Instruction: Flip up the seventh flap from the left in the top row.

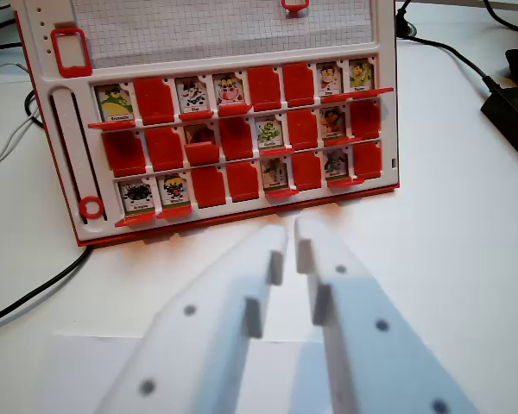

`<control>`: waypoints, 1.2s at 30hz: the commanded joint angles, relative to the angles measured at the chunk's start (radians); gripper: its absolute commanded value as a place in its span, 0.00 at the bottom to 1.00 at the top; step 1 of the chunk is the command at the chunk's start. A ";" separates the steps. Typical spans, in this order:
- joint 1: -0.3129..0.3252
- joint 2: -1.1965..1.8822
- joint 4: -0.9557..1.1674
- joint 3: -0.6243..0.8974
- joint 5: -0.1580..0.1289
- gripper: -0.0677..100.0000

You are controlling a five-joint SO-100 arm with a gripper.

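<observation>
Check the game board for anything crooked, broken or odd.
Nothing looks broken. The game board sits slightly turned on the white table, its lower edge sloping up toward the wrist view's right. Its flaps are mixed, some showing picture cards, others plain red. The gripper hovers in front, touching nothing.

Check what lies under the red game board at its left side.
A dark cable emerges from beneath the game board at its lower left corner and runs across the white table. How far it continues underneath is hidden by the board.

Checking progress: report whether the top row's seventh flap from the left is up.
Up: seventh flap shows its picture card; sixth flap beside it is plain red.
</observation>
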 commanded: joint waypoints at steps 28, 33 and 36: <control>0.000 -0.009 -0.025 -0.083 0.009 0.01; 0.000 -0.009 -0.025 -0.081 0.009 0.01; 0.000 -0.009 -0.025 -0.081 0.008 0.01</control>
